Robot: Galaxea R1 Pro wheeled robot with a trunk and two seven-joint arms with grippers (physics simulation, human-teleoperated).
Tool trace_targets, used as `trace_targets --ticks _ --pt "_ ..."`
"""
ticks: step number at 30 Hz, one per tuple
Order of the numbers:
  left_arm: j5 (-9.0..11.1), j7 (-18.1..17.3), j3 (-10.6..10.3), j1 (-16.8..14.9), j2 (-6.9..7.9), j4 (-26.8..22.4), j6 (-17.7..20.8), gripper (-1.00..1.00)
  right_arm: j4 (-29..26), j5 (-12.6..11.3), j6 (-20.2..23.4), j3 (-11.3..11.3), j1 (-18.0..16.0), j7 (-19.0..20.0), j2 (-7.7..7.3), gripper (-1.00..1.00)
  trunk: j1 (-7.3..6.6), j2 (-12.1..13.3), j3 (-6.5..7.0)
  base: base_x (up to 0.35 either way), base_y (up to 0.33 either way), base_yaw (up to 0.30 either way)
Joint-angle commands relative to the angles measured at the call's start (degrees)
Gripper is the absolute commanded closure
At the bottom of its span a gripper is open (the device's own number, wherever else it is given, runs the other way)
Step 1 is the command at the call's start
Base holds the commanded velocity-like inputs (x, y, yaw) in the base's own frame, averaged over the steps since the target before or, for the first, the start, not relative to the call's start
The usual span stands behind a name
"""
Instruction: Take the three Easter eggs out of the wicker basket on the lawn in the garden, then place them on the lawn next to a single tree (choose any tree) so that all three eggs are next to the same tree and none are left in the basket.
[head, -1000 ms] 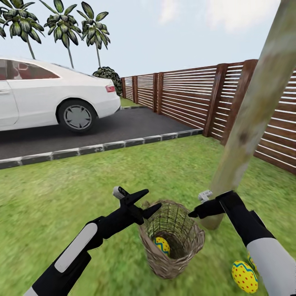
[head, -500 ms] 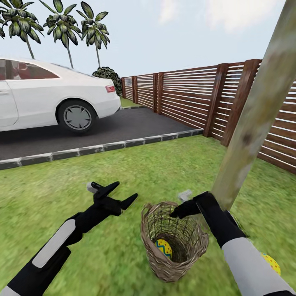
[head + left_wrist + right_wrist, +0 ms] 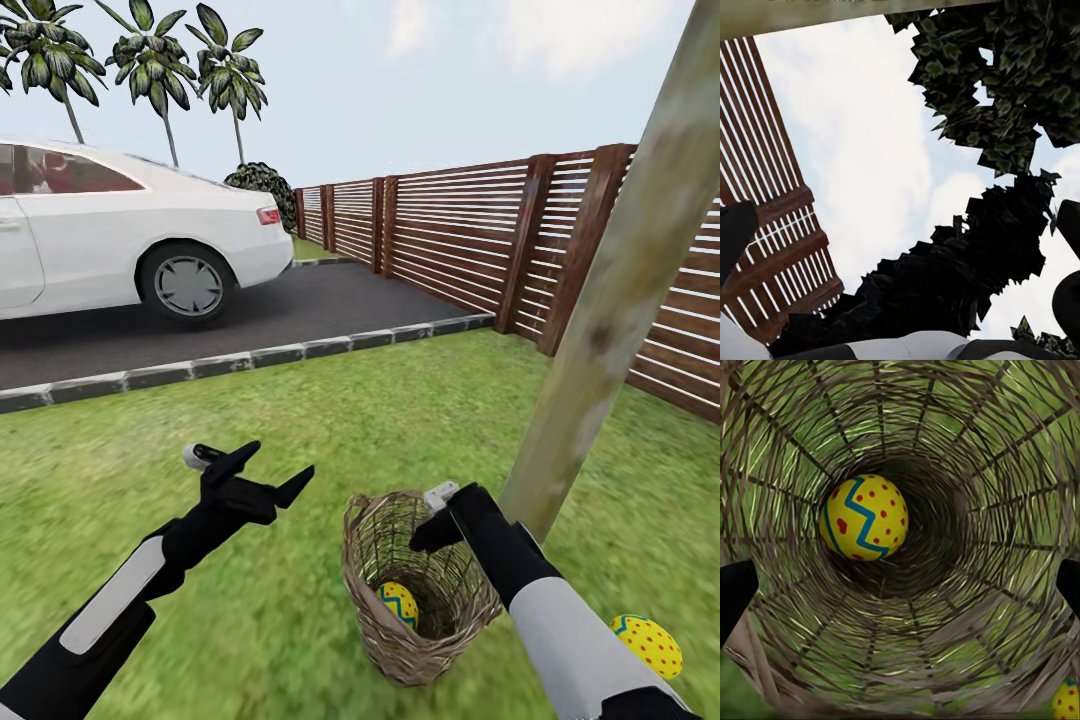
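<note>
Right tool [image 3: 425, 520] tip visible above basket [image 3: 372, 620] opening.

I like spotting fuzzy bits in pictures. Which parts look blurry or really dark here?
Head view: the grass looks smeared and soft, the fence sharp. Left wrist view: the leaves are nearly black against bright sky. Right wrist view: the egg is bright and clear, while the basket darkens toward its bottom.

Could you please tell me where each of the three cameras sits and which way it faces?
Head view: high, looking down over both arms at the wicker basket, tree and lawn.
Left wrist view: aims skyward at foliage and fence.
Right wrist view: peers into the basket at an egg.
Head and right wrist views share that egg.
</note>
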Motion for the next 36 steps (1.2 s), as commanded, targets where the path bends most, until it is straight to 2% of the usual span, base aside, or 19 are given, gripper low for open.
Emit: trace_targets --ticks 1,10,12,13,16,17,19,20,21,24,27,31,32,35,36 --pt "0.34 -0.11 -0.13 0.00 0.04 0.02 0.21 -1.00 0.00 0.55 0.17 0.03 -0.05 0.50 0.04 -1.00 0.21 -0.43 -0.23 0.000 0.000 0.000" --pt "0.25 -0.17 -0.13 0.05 0.02 0.05 0.17 -1.00 -0.60 0.21 0.02 -0.05 -0.08 0.52 0.02 -1.00 2.19 -4.04 -1.85 0.000 0.000 0.000" --pt "0.26 -0.17 -0.13 0.05 0.02 0.07 0.17 -1.00 0.23 -0.02 -0.21 -0.09 -0.98 0.32 0.09 -1.00 2.63 -4.84 -2.21 0.000 0.000 0.000" --pt "0.27 -0.17 -0.13 0.05 0.02 0.08 0.17 -1.00 1.15 -0.08 -0.29 -0.13 -1.72 0.17 0.16 -1.00 2.84 -5.24 -2.39 0.000 0.000 0.000" --pt "0.30 -0.17 -0.13 0.05 0.02 0.10 0.17 -1.00 10.75 -0.13 -1.59 -0.38 -6.98 -1.06 1.67 -1.00 3.50 -6.44 -2.93 0.000 0.000 0.000" --pt "0.30 -0.17 -0.16 0.05 0.02 0.11 0.17 -1.00 16.74 -0.15 -5.49 -0.46 -9.88 -4.01 2.68 -1.00 3.72 -6.84 -3.11 0.000 0.000 0.000" --pt "0.30 -0.17 -0.16 0.05 0.02 0.11 0.17 -1.00 19.50 -0.21 -8.23 -0.51 -10.92 -7.42 3.46 -1.00 4.16 -7.64 -3.47 0.000 0.000 0.000" --pt "0.30 -0.17 -0.15 0.05 0.02 0.11 0.17 -1.00 22.19 -0.38 -11.31 -0.56 -11.57 -12.68 4.53 -1.00 4.38 -8.05 -3.65 0.000 0.000 0.000" --pt "0.30 -0.17 -0.14 0.05 0.02 0.11 0.17 -1.00 23.35 -0.83 -12.65 -0.57 -11.78 -15.07 5.09 -1.00 4.60 -8.45 -3.83 0.000 0.000 0.000" --pt "0.30 -0.17 -0.15 0.05 0.02 0.11 0.17 -1.00 24.35 -2.98 -13.76 -0.53 -11.97 -17.01 5.57 -1.00 5.26 -9.65 -4.36 0.000 0.000 0.000" --pt "0.30 -0.17 -0.17 0.05 0.02 0.11 0.17 -1.00 24.60 -4.04 -13.82 -0.49 -12.00 -17.24 5.71 -1.00 5.92 -10.85 -4.90 0.000 0.000 0.000" --pt "0.42 -0.17 -0.21 0.05 -0.02 1.00 0.17 -1.00 24.58 -4.32 -13.68 -0.42 -12.02 -16.84 5.84 -1.00 6.80 -12.46 -5.62 0.000 0.000 0.000" --pt "0.46 -0.17 -0.21 0.05 -0.04 1.25 0.17 -1.00 24.53 -4.32 -13.69 -0.39 -12.01 -16.08 5.87 -1.00 7.02 -12.86 -5.80 0.000 0.000 0.000" --pt "0.54 -0.17 -0.22 0.05 -0.06 1.63 0.19 -1.00 24.10 -4.26 -13.63 -0.17 -12.01 -9.49 5.82 -1.00 7.68 -14.06 -6.34 0.000 0.000 0.000" --pt "0.55 -0.17 -0.21 0.05 -0.07 1.65 0.18 -1.00 24.00 -4.22 -13.56 -0.13 -12.01 -8.81 5.81 -1.00 7.90 -14.46 -6.52 0.000 0.000 0.000"
